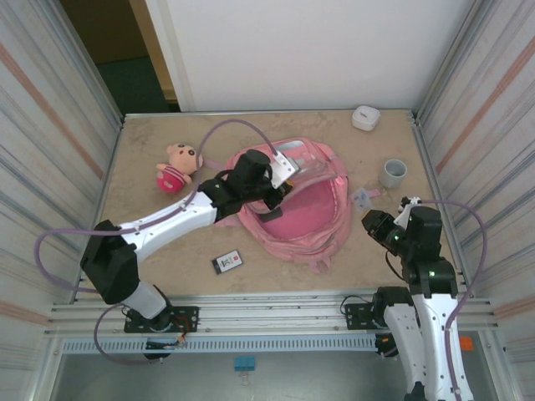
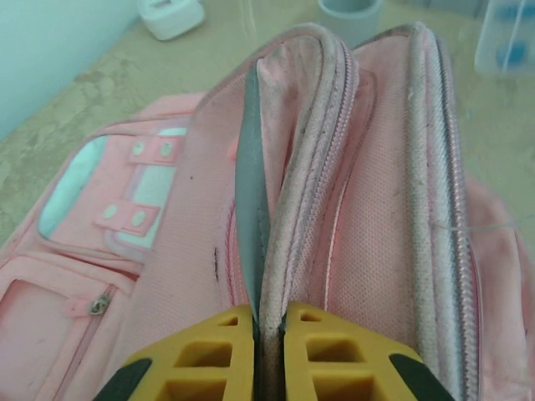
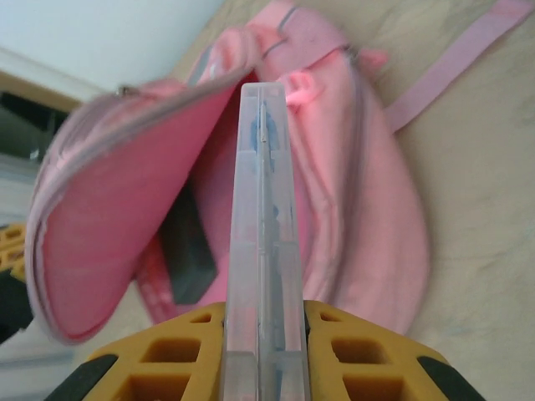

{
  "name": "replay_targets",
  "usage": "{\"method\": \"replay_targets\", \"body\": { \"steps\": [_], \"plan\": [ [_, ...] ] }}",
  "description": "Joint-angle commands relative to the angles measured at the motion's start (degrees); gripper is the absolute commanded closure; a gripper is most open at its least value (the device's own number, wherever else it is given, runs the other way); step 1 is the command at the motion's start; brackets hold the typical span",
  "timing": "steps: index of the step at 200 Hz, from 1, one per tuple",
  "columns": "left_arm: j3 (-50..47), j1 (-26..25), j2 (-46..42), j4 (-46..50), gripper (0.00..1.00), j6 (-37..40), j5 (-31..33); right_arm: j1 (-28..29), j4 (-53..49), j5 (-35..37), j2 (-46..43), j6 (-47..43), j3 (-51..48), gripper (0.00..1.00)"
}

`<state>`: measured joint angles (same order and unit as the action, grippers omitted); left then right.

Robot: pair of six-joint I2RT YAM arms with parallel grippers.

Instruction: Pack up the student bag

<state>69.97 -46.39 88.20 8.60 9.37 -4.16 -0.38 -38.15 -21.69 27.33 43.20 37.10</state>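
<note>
student bag [image 1: 311,224] lay in the middle of the table [image 1: 167,134], with its mouth gaping toward the right arm. left gripper [image 2: 269,322] was clamped on the rim of the flap [image 2: 309,167], holding it up so the pink lining showed. right gripper [image 3: 266,326] pinched a flat clear case [image 3: 263,200] edge-on, with the case's long axis running away from the fingers toward the bag. the opening lay a little left of that line. in the overhead view the bag sat just left of that gripper, near but apart. the right arm therefore looked to be the one placed to feed the case in, with a nudge leftward first. a dark object [image 3: 188,251] sat inside the bag, too blurred to name. blue shapes in the case were unreadable, and its near end was cut off at the fingers. the flap hid how deep the bag ran.
</note>
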Motion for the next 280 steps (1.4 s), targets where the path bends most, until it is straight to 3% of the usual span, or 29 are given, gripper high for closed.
{"method": "replay_targets", "body": {
  "steps": [1, 15, 44, 62, 85, 135, 187, 218, 263, 280],
  "plan": [
    [1.14, 1.28, -2.91, -4.62, 0.93, -5.18, -2.98, 1.51, 9.71, -12.99, 4.85, 4.90, -3.36, 0.78],
    [2.06, 1.53, -2.64, -4.39, 0.94, -5.62, -3.65, 6.00, 15.25, -13.56, 7.98, 6.60, -4.81, 0.78],
    [3.20, 2.22, -1.80, -4.57, 0.94, -6.67, -5.59, 18.23, 25.07, -5.06, 16.30, 10.50, -5.30, 0.78],
    [3.68, 2.35, -1.51, -4.51, 0.95, -6.83, -5.94, 22.47, 37.60, -3.16, 22.89, 15.44, -6.72, 0.80],
    [3.86, 2.58, -1.72, -4.66, 0.95, -7.08, -6.33, 25.29, 48.54, 3.42, 31.00, 20.94, -7.91, 0.80],
    [4.03, 3.16, -2.59, -5.53, 0.95, -8.10, -9.01, 27.42, 65.25, 6.15, 46.66, 26.22, -5.04, 0.79],
    [4.02, 3.38, -2.51, -7.25, 0.95, -9.44, -10.73, 28.85, 74.99, 7.41, 60.82, 30.92, -0.92, 0.76],
    [4.05, 3.46, -1.96, -7.20, 0.95, -9.85, -11.17, 29.04, 76.84, 6.62, 67.31, 33.38, 0.89, 0.69],
    [3.46, 3.51, -1.86, -6.15, 0.95, -8.69, -9.75, 28.95, 70.16, 6.76, 64.55, 32.74, -2.10, 0.42],
    [3.16, 3.56, -1.80, -5.88, 0.95, -8.09, -9.29, 28.95, 64.52, 7.15, 60.34, 30.63, -3.81, 0.38]
  ]
}}
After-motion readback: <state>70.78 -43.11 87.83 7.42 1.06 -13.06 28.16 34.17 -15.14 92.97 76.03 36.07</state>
